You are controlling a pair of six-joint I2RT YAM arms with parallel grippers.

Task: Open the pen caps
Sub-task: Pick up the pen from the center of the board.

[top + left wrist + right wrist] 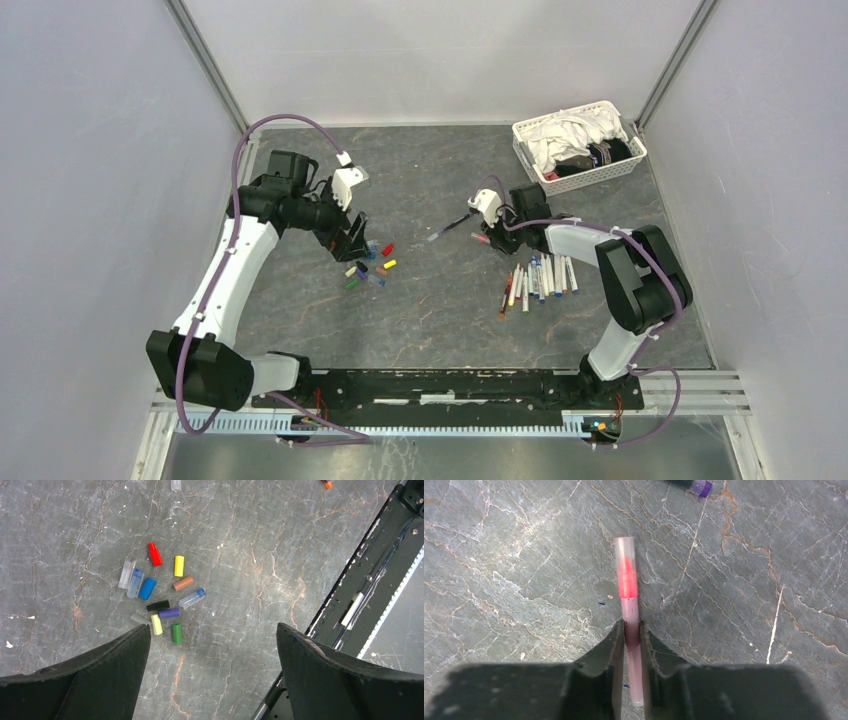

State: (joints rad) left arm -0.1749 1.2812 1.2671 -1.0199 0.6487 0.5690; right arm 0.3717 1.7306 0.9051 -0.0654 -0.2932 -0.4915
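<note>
Twelve pen caps (158, 605) lay loose in a tight cluster on the table (440, 320), among them red, yellow, blue, black, purple and green. The left gripper (212, 650) hung above the far edge of this cluster, fingers spread wide and holding nothing. Well apart, right of centre, a row of pens (540, 278) lay side by side. The right gripper (632, 630) was clenched on the barrel of a pink pen (628, 580), with a clear cap (625, 550) still seated over its tip. Whether that pen touched the table could not be determined. A purple-ended pen (447, 226) lay near it. A white lattice basket (575, 180) of cloths stood at the far right corner.
</note>
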